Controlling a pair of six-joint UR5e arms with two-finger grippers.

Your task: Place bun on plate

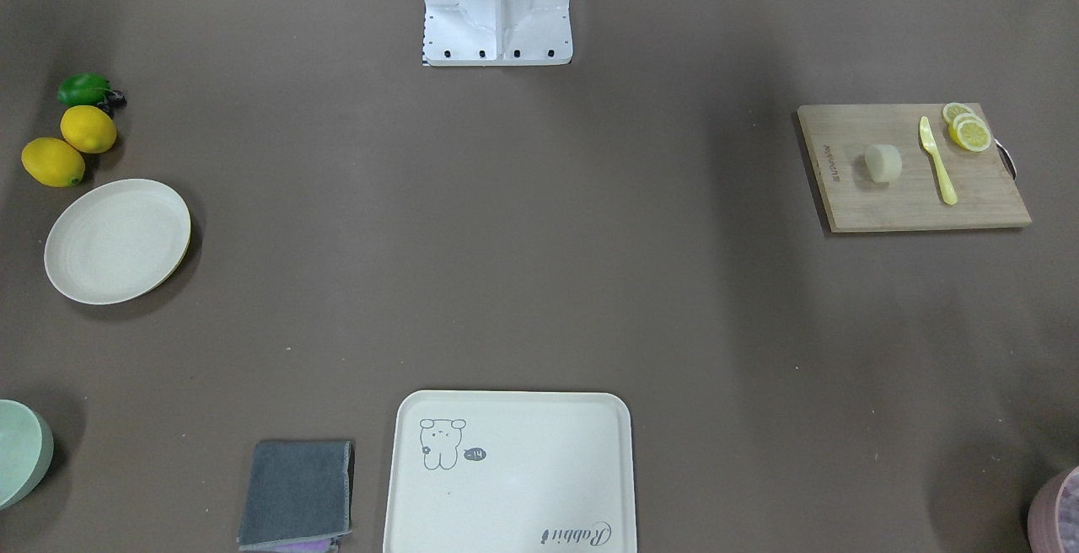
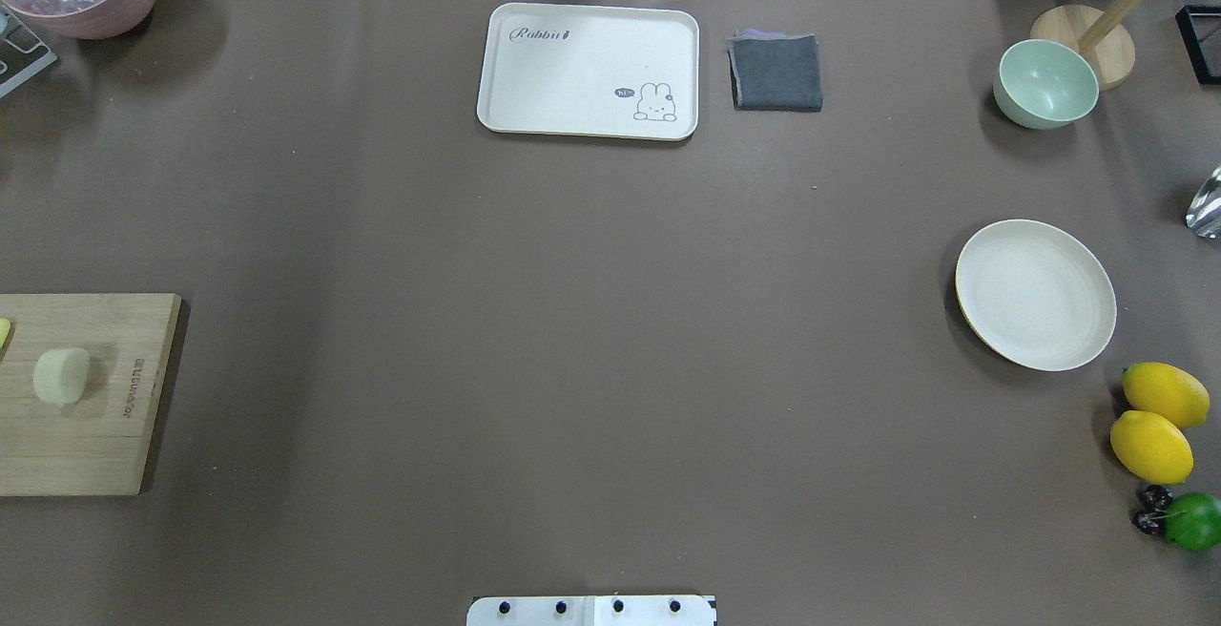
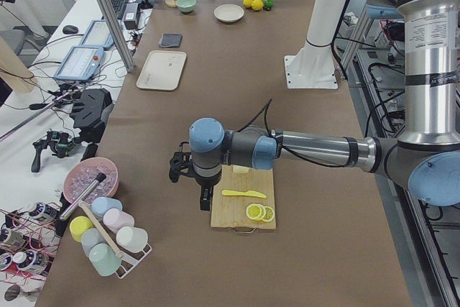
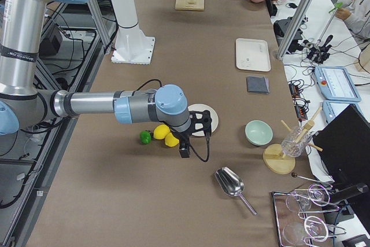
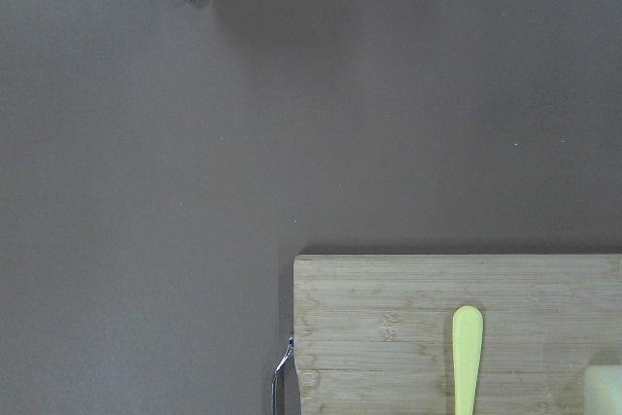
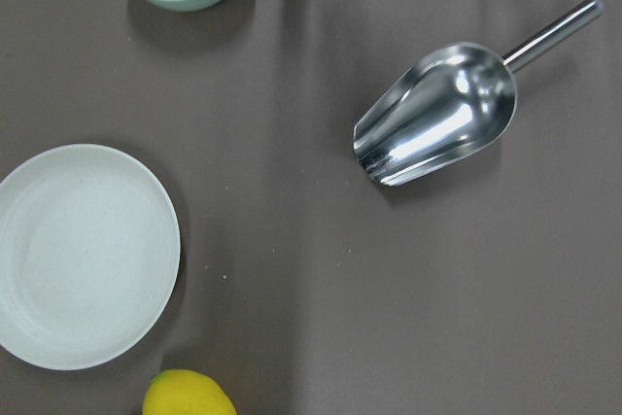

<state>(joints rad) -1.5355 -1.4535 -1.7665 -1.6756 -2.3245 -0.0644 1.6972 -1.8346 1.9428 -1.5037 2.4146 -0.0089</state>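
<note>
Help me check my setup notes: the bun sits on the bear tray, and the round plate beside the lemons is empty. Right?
No: the exterior front-facing view shows the bun on the wooden cutting board, not the tray. The round plate beside the lemons is empty.

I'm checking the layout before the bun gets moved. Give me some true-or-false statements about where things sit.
The bun lies on the wooden board. True.
A lemon lies on the plate. False: both lemons lie on the table beside the plate.
Lemon slices share the board with a yellow knife. True.
The green bowl stands on the tray. False: it stands on the table, apart from the tray.
</note>
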